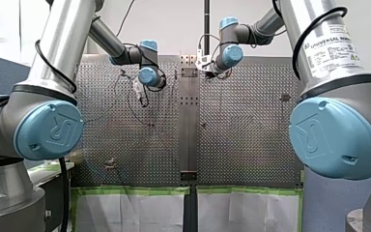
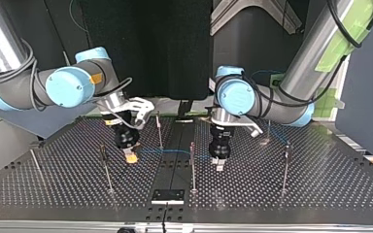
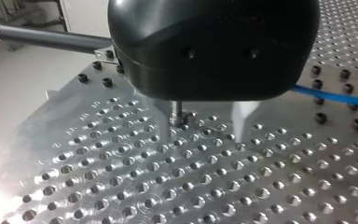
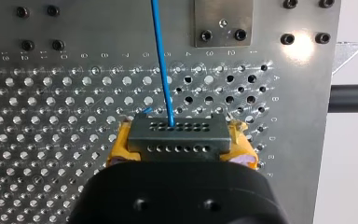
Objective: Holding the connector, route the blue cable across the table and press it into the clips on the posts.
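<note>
Grey connector with two rows of holes; blue cable leaves its far row, straight, crossing the top view's centre between upright posts.

In the right wrist view a white glare spot shines on the table near its edge. In the left wrist view the table's corner glows pale, and shadow sits under my left gripper. The top view is dim. The front view's wall is bright.
</note>
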Tool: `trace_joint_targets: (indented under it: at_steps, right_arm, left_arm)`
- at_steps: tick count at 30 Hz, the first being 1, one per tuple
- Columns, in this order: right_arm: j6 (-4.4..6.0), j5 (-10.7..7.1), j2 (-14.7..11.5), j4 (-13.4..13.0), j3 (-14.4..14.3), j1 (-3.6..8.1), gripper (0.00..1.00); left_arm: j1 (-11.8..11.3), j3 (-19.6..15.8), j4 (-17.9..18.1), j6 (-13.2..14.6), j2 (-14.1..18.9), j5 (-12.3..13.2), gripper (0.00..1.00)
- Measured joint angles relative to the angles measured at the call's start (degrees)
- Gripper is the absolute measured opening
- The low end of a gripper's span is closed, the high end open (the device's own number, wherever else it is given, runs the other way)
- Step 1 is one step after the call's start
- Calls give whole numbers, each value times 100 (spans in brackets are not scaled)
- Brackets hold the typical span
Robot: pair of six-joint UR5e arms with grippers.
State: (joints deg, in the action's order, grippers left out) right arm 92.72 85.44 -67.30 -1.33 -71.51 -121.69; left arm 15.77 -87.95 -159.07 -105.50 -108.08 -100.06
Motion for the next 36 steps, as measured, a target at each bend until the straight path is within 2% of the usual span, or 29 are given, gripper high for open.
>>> trace_joint_targets:
  at_steps: [1, 14, 22, 30, 36]
  right_arm:
    - [-2, 0, 1, 0, 0, 1, 0]
    - [-15, 6, 1, 0, 0, 7, 0]
    - [-17, 6, 0, 0, 0, 16, 0]
    - [-17, 17, -10, 5, 45, 37, 0]
    - [6, 38, -15, 14, 61, 68, 0]
  left_arm:
    - [3, 0, -44, 24, 1, -23, 100]
    - [47, -40, -545, 107, 106, -67, 100]
    - [139, -401, -663, 104, 516, -51, 100]
    - [238, -828, -549, 96, 947, -40, 100]
    - [415, -1125, -754, 265, 1262, -29, 100]
